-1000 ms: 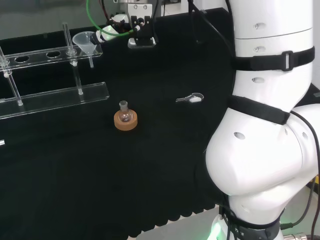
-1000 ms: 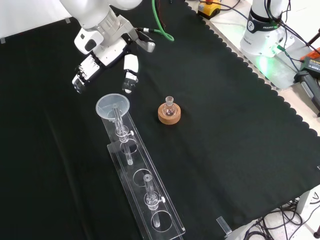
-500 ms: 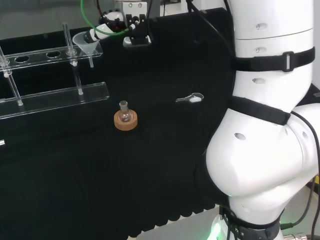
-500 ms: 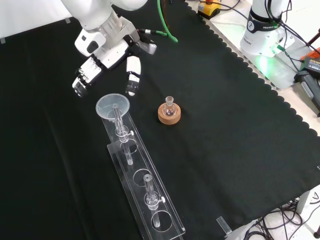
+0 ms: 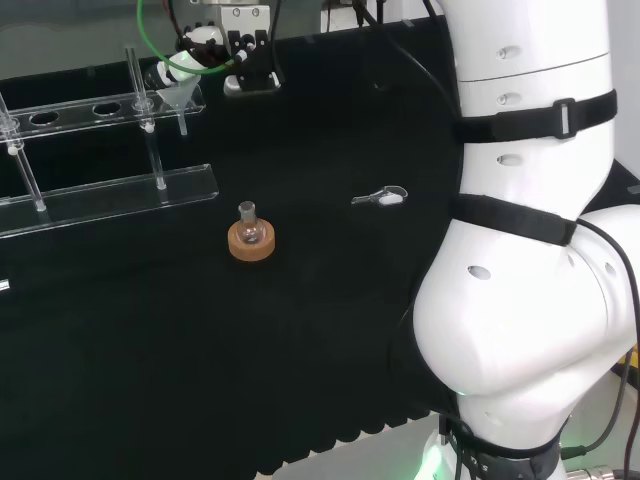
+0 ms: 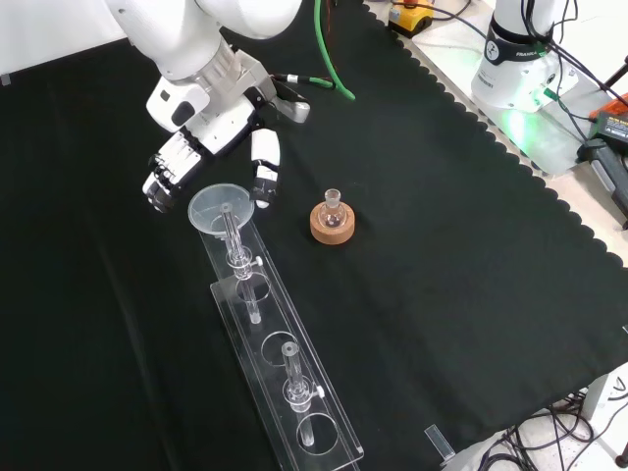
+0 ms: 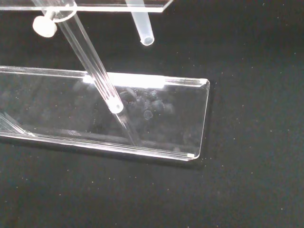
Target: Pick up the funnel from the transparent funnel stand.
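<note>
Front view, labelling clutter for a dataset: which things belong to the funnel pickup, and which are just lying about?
Belongs to the job:
funnel, seated in the stand's end hole
transparent funnel stand
hand, fingers open on either side of the funnel

Lying about:
small flask on its cork ring
small scoop on the cloth

Head view cuts the clear funnel stand (image 5: 110,195) off at the left edge, so how far it runs is anyone's guess. The hand (image 5: 192,45) sits right behind the funnel (image 5: 178,95) there, partly behind green cable — can't tell if fingers touch the rim. In the front view the arm's white link covers the hand's (image 6: 211,132) back. Wrist view only gets the funnel's spout tip (image 7: 144,29), its bowl cut off. The little flask (image 6: 333,208) — contents too small to tell.
</note>
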### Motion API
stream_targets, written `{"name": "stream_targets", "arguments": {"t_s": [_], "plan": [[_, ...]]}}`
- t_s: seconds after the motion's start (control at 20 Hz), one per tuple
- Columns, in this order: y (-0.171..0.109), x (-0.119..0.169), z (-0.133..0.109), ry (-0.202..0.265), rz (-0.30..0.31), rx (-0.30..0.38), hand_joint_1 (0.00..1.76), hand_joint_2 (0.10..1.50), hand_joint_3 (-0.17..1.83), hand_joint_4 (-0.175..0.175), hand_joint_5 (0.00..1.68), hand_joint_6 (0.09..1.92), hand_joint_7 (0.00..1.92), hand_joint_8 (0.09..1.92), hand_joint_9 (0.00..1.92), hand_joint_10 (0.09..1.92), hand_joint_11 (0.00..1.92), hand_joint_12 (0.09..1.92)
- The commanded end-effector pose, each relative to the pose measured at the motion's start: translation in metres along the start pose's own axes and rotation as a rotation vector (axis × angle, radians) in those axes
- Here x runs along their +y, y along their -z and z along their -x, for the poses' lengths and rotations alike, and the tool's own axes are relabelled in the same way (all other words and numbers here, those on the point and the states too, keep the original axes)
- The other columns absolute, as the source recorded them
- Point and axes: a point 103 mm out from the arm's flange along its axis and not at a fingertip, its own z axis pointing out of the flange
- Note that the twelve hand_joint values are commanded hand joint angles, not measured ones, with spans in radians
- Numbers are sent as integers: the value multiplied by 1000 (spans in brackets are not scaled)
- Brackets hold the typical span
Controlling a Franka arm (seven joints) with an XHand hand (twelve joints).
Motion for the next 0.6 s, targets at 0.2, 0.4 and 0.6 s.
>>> {"name": "stream_targets", "arguments": {"t_s": [0.2, 0.4, 0.6], "plan": [[-9, 11, -27, 20, -18, -46, 127, 793, 162, -69, 0, 87, 0, 87, 0, 87, 0, 876], [-9, 12, -24, -6, -27, -68, 125, 790, 159, -73, 0, 87, 1, 87, 0, 87, 0, 876], [-9, 11, -32, -30, 24, -151, 132, 783, 136, -110, 32, 87, 127, 156, 77, 130, 0, 1006]]}}
